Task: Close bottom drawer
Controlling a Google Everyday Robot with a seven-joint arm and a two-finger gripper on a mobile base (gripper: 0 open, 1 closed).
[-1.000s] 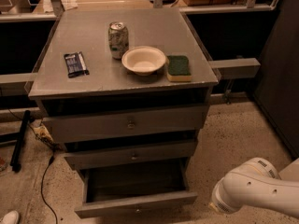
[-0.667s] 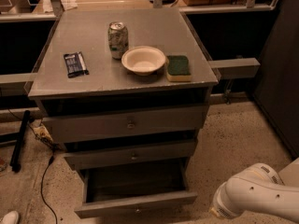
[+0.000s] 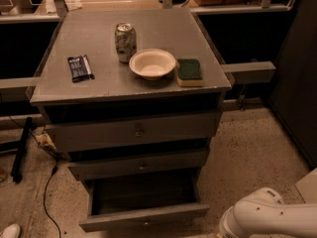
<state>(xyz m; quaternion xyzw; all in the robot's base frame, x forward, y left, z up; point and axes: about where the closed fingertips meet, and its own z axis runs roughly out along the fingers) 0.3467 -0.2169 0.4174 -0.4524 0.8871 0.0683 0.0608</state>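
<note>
The grey cabinet (image 3: 133, 133) stands in the middle of the camera view with three drawers. The bottom drawer (image 3: 143, 215) is pulled out towards me; its dark inner box (image 3: 143, 192) is open to view and its flat grey front sits near the lower edge of the picture. The middle drawer (image 3: 139, 164) and the wide top drawer (image 3: 136, 131) are partly pulled out. A white arm segment (image 3: 270, 217) lies at the bottom right, to the right of the open drawer. The gripper itself is out of view.
On the cabinet top stand a soda can (image 3: 125, 42), a white bowl (image 3: 152, 63), a green-topped sponge (image 3: 189, 72) and a dark snack packet (image 3: 80, 67). A black cable (image 3: 47, 192) and a black bar (image 3: 21, 148) lie on the speckled floor at left. A dark wall (image 3: 297, 73) stands at right.
The white arm segment has shifted slightly down and to the left at the bottom edge. The bottom drawer stays pulled out the same amount.
</note>
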